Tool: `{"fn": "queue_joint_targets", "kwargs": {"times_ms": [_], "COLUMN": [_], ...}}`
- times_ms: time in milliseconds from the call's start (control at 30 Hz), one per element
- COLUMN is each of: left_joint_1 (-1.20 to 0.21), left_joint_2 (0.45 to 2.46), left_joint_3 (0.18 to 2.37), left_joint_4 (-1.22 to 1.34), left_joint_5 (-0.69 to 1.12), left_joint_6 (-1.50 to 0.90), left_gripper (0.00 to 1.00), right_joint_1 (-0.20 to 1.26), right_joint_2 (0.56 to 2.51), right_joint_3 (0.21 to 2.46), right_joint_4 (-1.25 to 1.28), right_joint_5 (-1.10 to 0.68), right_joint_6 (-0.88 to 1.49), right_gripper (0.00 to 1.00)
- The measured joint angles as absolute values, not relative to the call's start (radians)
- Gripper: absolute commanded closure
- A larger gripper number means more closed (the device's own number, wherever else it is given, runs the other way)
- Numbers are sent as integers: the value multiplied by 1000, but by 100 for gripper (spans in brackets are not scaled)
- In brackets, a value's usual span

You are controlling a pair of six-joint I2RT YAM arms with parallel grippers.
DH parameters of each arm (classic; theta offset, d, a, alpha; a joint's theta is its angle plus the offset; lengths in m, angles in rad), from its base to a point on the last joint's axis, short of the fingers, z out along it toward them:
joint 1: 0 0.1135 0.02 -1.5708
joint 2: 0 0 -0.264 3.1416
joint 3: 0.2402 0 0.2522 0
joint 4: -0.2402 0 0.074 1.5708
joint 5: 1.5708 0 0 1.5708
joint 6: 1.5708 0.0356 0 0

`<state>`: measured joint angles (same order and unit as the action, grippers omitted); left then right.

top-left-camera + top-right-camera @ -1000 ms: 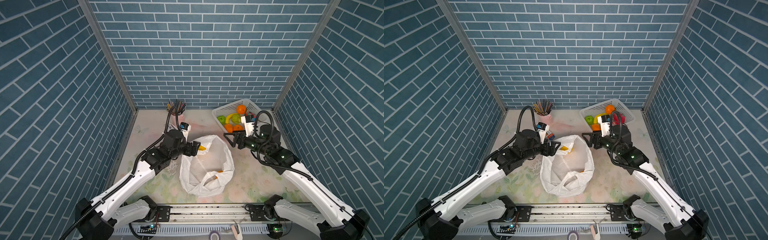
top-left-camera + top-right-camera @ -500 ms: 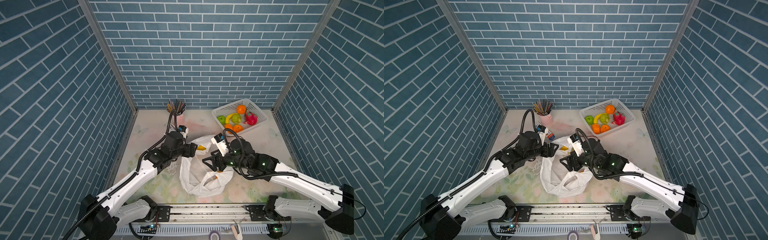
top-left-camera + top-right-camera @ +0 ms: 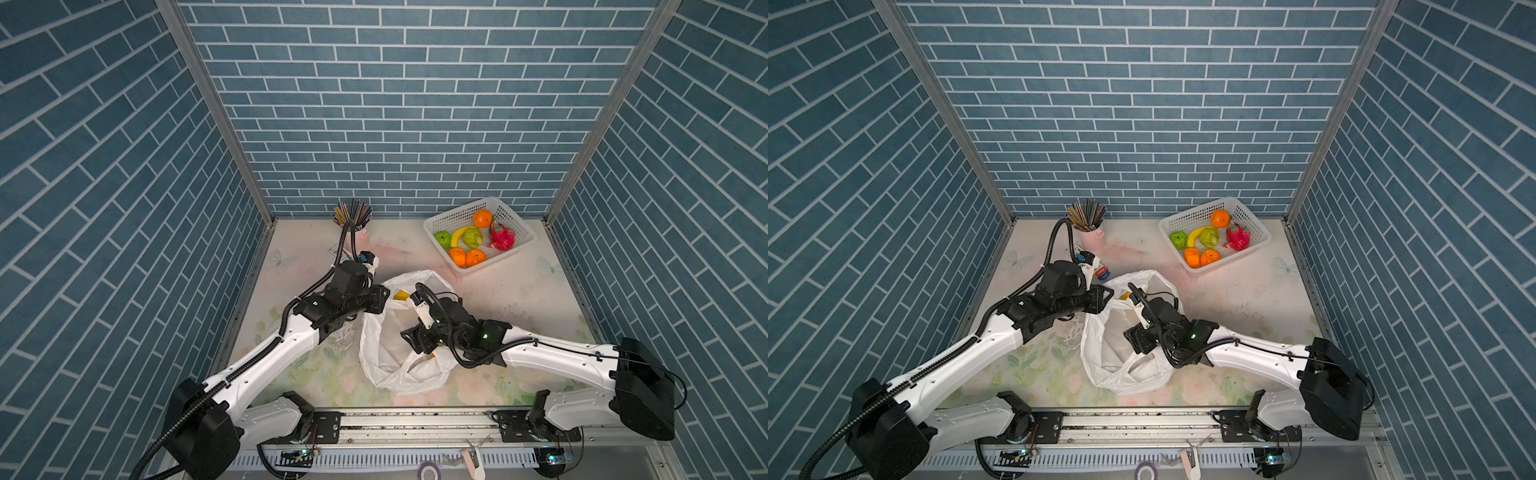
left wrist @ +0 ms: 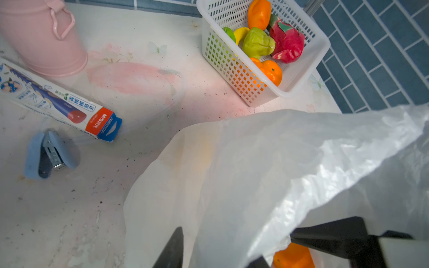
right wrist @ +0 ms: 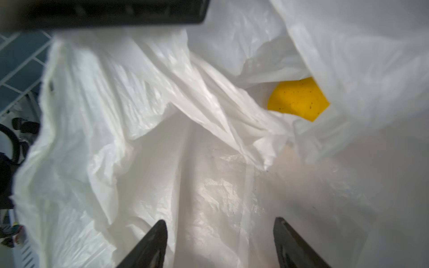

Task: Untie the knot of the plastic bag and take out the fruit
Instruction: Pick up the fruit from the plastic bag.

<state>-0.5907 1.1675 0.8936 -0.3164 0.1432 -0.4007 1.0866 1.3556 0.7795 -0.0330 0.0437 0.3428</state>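
**Top views:** In both top views your two arms meet over the plastic bag. It lies crumpled with its mouth open, low and centre in the frame on the table. Your left gripper sits at the bag's upper-left rim. Your right gripper reaches in from the right, over the opening. A yellow fruit shows inside the bag's upper end, just right of the left gripper. An orange peeks out under the right wrist. Toward the upper right, well apart from the bag, a white basket holds a dragon fruit among other pieces. A pink cup of pencils stands by the back wall.

**Left wrist:** The bag fills the lower right of the frame. Your left gripper stands with its jaws apart, straddling the bag's wall, with one finger outside the film and one beneath it. The orange lies inside, at the bottom edge. The basket is at top centre, and a blue stapler and a pencil box lie at left.

**Right wrist:** Your right gripper is wide and holds nothing, its fingers spread at the bottom of the frame over the bag's white folds. The yellow fruit sits tucked under film at right of centre.
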Motion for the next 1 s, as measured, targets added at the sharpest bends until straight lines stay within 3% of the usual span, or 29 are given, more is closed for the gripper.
{"fn": "queue_joint_targets", "kwargs": {"times_ms": [333, 700, 1000], "left_joint_1": [-587, -587, -587], "left_joint_2": [1169, 1150, 1133], "left_joint_3": [936, 942, 942], "left_joint_4": [-315, -284, -271], "left_joint_5": [175, 234, 265], "left_joint_6": [-435, -498, -522], "left_gripper": [91, 93, 93], "right_joint_1": [1087, 1082, 1010], "right_joint_2": [1435, 1565, 1608], "right_joint_3": [718, 712, 721], "right_joint_4": [98, 209, 299], "right_joint_5": [61, 70, 68], "right_joint_6": [297, 300, 485], "right_gripper": [27, 27, 25]}}
